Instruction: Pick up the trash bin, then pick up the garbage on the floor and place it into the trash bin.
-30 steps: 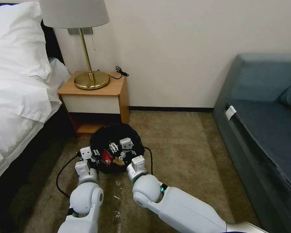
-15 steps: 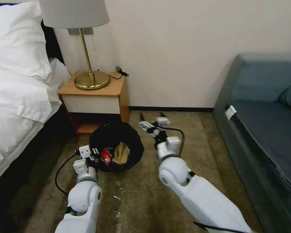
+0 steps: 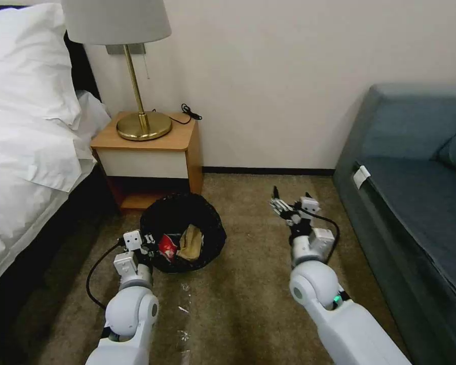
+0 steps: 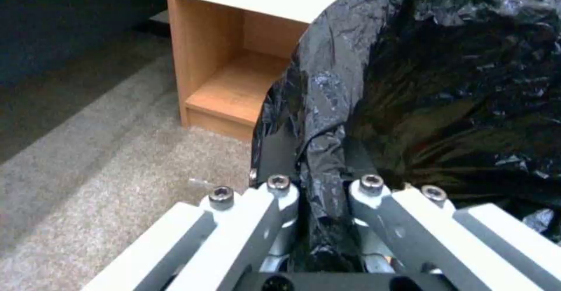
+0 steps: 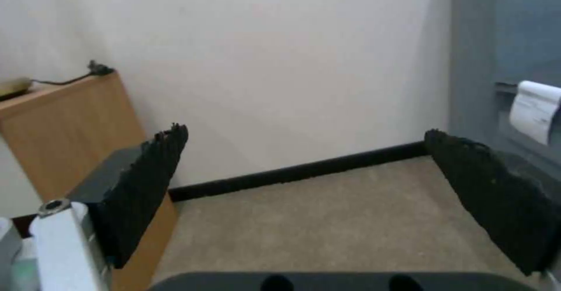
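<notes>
My left fingers pinch the bin's rim; my right fingers are spread over bare carpet.

The trash bin (image 3: 183, 232) is held up off the carpet (image 3: 253, 284) in front of the nightstand (image 3: 149, 152), near the bed (image 3: 20, 152). My left gripper (image 3: 149, 242) has its fingers (image 4: 275, 194) pressed on the black bag folded over the near rim. Inside lie a red snack packet (image 3: 167, 246) and a tan wrapper (image 3: 190, 242). My right gripper (image 3: 290, 197) hovers well apart from the bin, toward the sofa (image 3: 415, 192), holding nothing.
</notes>
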Available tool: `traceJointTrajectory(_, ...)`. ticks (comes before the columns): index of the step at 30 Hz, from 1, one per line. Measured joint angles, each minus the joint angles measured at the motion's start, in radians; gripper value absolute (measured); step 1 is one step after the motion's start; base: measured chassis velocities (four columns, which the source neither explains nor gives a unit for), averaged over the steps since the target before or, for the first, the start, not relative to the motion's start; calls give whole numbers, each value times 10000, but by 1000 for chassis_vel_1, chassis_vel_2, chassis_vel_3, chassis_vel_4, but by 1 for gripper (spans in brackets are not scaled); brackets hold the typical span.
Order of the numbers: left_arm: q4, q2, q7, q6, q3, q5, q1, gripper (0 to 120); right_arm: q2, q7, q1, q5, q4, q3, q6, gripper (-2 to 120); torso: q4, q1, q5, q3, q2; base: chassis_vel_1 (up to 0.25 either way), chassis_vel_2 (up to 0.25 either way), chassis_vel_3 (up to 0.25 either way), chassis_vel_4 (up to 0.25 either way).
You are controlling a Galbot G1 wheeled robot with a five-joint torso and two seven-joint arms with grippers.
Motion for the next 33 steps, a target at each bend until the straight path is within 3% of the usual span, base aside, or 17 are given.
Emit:
traceJointTrajectory(7, 275, 38, -133, 129, 8, -809, -284, 4, 62, -38, -134, -58, -30, 201, 140, 100, 1, 0, -1, 1, 1, 0, 0, 0, 0)
traceJointTrajectory(19, 2013, -56, -1181, -74, -390, -3225, -1396, 4, -60, -189, -811, -271, 95, 702, 512, 100, 0, 0, -1, 1, 0, 0, 0, 0, 0)
traceJointTrajectory(26, 2411, -80, -1202, -150, -457, -3491, -1635, 4, 11, -230, -1011, -462, 145, 689, 610, 100, 0, 0, -2, 1, 0, 0, 0, 0, 0)
traceJointTrajectory(31, 2196, -52, -1203, -70, -477, -3379, -1552, 16, 20, -288, -1151, -596, 184, 728, 693, 100, 0, 0, -1, 1, 0, 0, 0, 0, 0)
traceJointTrajectory(33, 1911, 13, -1199, -42, -491, -3278, -1482, 28, 27, -307, -1235, -598, 231, 797, 697, 100, 1, 0, -2, 1, 0, 0, 0, 0, 0)
